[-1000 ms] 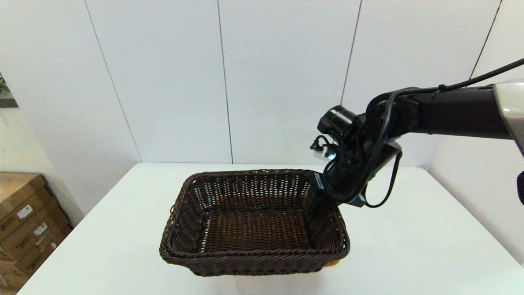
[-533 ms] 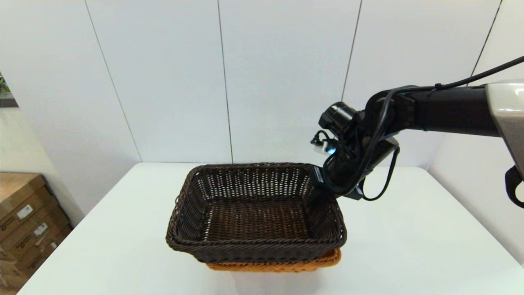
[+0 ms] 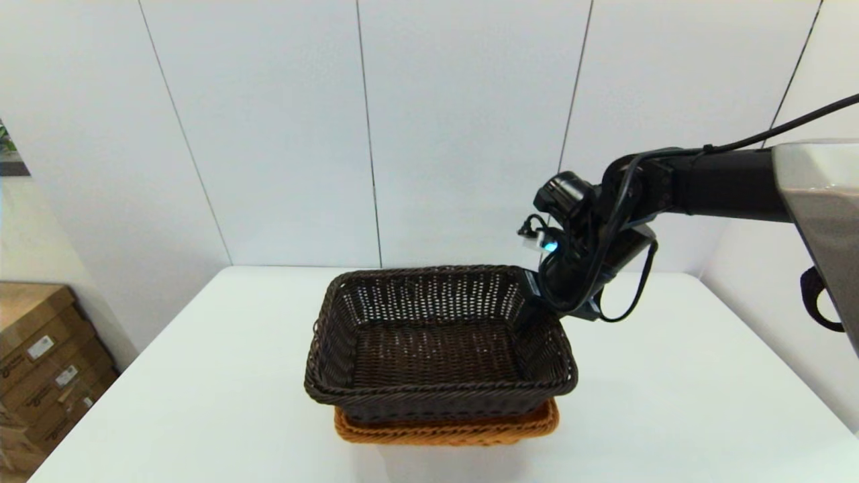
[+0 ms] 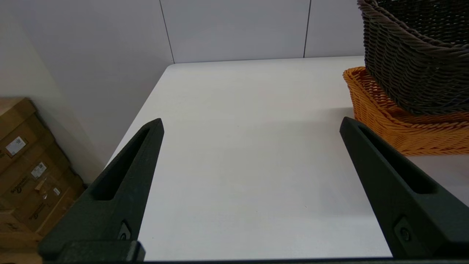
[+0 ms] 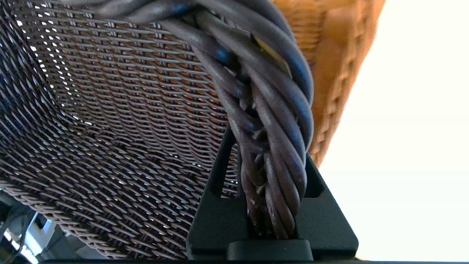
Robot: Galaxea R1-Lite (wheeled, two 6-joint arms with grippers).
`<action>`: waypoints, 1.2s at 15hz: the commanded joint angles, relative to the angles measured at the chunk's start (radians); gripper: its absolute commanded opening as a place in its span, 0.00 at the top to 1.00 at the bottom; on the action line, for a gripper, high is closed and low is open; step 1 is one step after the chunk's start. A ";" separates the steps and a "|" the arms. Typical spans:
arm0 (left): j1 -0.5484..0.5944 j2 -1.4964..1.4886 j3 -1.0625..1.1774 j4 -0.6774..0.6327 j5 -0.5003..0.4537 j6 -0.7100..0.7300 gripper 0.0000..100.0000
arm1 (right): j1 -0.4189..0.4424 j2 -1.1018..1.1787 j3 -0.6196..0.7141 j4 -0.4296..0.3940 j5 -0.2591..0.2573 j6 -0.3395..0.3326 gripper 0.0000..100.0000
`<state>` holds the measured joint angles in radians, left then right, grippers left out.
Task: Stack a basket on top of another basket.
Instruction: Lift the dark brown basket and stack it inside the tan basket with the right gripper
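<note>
The dark brown basket (image 3: 441,339) is above the orange-tan basket (image 3: 446,427), near the middle of the white table (image 3: 671,402). In the head view the orange-tan one shows only as a strip of its braided rim under the near side of the dark one, and it stands on the table. The dark basket overhangs it a little to the robot's left. I cannot tell if the dark basket is fully seated inside the lower one or only sits high in it; in the left wrist view its wall (image 4: 414,69) goes down inside the orange rim (image 4: 403,124). The right claw (image 3: 533,305) comes from the robot's right and is at the far right corner of the dark basket. In the right wrist view its two black fingers (image 5: 220,216) are closed on the braided rim (image 5: 271,146) of the dark basket, one finger inside the wall and one outside, and orange weave is seen through the dark open weave. The left claw (image 4: 253,128) is held level, well above the bare table on the robot's left side of the baskets, its fingers (image 4: 121,183) wide apart and holding nothing. Cardboard boxes (image 3: 40,362) are on the floor at the left of the table
</note>
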<state>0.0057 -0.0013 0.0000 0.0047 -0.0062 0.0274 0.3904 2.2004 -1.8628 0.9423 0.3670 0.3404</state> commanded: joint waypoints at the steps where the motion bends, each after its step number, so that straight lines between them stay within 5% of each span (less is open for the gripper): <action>1: 0.000 0.000 0.002 0.000 0.000 0.000 0.00 | -0.012 0.027 -0.012 0.006 0.003 -0.008 1.00; 18: 0.002 0.000 0.002 0.000 0.000 0.000 0.00 | -0.018 0.102 -0.022 0.004 0.003 -0.009 1.00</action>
<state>0.0057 -0.0013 0.0000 0.0043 -0.0062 0.0274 0.3721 2.2928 -1.8849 0.9396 0.3674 0.3296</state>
